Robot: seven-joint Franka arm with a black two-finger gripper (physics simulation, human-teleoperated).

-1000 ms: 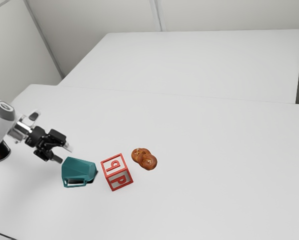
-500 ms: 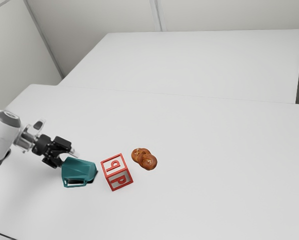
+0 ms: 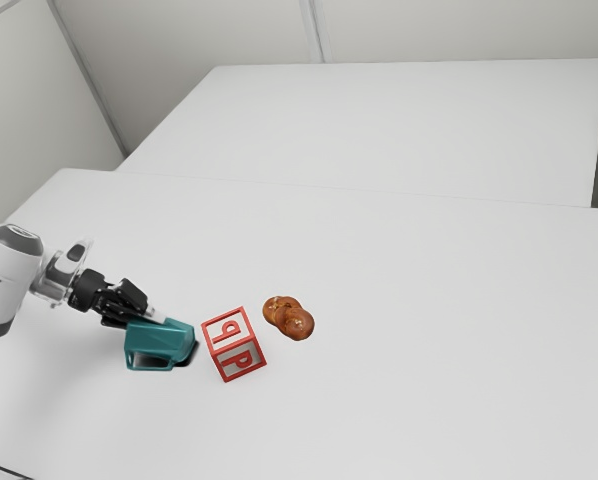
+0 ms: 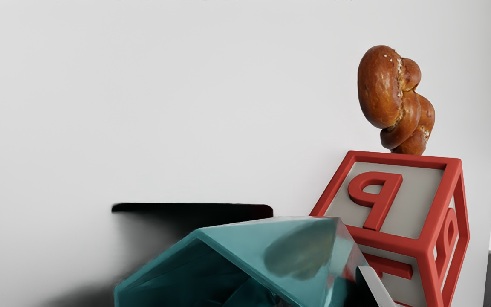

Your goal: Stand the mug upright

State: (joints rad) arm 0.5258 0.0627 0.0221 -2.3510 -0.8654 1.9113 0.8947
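Mug (image 3: pixel 161 345) lies tipped on its side on desk (image 3: pixel 399 380), mouth facing gripper (image 3: pixel 155 316), which looks narrowed, pinching mug's wall. Best hold firm, lift clear of letter block (image 3: pixel 234 345), roll mouth skyward, settle base flat, then release.

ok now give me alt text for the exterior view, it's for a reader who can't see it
A black robot gripper, reaching from the exterior view's left, is at a teal mug lying on its side on a white table. Toward the view's right are a red-and-white letter block and a brown, knotted bread roll.
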